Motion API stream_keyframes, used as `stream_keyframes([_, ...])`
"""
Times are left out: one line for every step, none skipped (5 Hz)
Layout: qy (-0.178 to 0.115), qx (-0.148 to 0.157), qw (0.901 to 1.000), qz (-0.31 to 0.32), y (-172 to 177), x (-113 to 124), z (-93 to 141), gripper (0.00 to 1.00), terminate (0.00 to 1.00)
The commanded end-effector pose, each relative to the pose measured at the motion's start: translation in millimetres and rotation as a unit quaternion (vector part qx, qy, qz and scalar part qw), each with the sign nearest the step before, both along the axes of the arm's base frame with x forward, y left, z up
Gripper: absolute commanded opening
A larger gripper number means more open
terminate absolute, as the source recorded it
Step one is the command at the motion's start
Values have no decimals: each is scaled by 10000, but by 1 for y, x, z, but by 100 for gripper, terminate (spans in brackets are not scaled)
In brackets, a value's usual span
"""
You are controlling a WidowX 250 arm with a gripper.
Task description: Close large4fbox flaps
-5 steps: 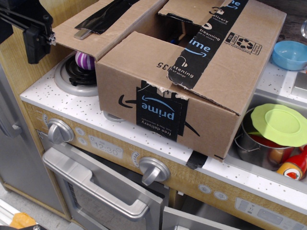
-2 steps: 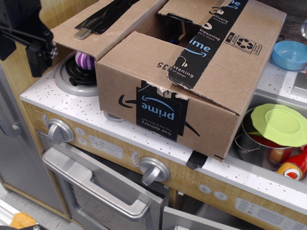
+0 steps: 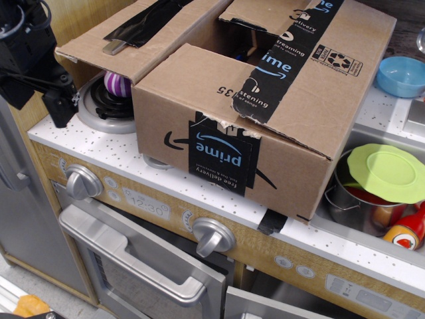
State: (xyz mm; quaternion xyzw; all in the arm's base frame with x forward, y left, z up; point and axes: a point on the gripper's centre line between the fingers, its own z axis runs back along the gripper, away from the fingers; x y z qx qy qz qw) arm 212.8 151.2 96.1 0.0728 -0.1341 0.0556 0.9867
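On the white speckled surface [image 3: 86,143] sits the large4fbox [image 3: 265,113], its flaps [image 3: 133,40] partly folded with a gap in the middle, while the black fingers [image 3: 58,105] hang at its left, their state unclear.

The left flap [image 3: 133,36] hides only the top of the purple ball [image 3: 117,84] (striped).
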Motion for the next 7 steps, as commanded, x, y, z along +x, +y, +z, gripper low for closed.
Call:
stream_keyframes([-958, 174, 9949, -282, 16, 24, -6, 100, 0])
stream_keyframes([-1550, 355, 9857, -567, 23, 42, -5, 100, 0])
stream_keyframes([-1847, 507, 9791, -679, 19, 56, 10, 100, 0])
stream_keyframes([-1867, 610, 9776, -761, 18, 69, 26, 100, 0])
stream_keyframes([-1883, 673, 9766, -796, 12, 72, 42, 100, 0])
stream_keyframes([-1911, 796, 9752, -788, -2, 74, 60, 100, 0])
stream_keyframes([-1948, 938, 9734, -763, -18, 74, 79, 100, 0])
